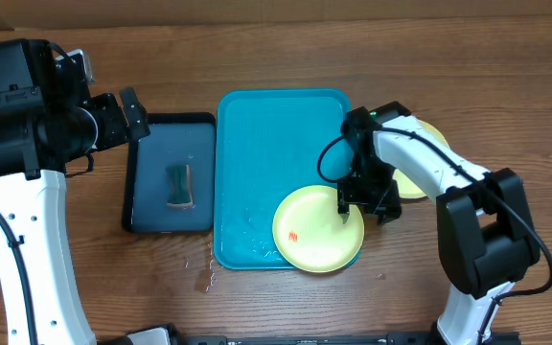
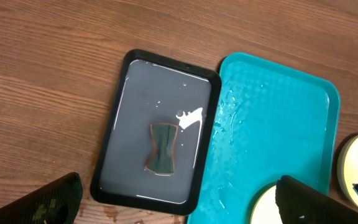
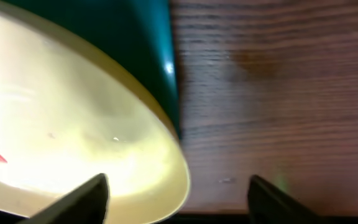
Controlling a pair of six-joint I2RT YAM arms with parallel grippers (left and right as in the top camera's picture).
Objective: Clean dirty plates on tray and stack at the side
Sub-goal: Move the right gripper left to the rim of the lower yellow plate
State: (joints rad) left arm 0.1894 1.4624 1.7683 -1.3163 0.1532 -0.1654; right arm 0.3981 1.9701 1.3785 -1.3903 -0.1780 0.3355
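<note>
A yellow-green plate [image 1: 314,230] with an orange-red smear lies on the front right corner of the turquoise tray [image 1: 276,134], overhanging its rim. My right gripper [image 1: 351,209] is at this plate's right edge. In the right wrist view, the plate [image 3: 73,112] and tray [image 3: 135,31] fill the left side. The right gripper [image 3: 178,183] is open and straddles the rim, one finger over the plate and the other over the table. A second yellow-green plate [image 1: 415,182] rests on the table to the right, partly hidden by the arm. My left gripper [image 1: 134,117] [image 2: 178,186] hangs open, holding nothing.
A dark navy tray [image 1: 132,182] [image 2: 114,124] lies left of the turquoise tray [image 2: 272,112], with a green sponge [image 1: 180,185] [image 2: 162,148] in it. The turquoise tray is wet, and water drops [image 1: 204,278] spot the wooden table by its front left corner.
</note>
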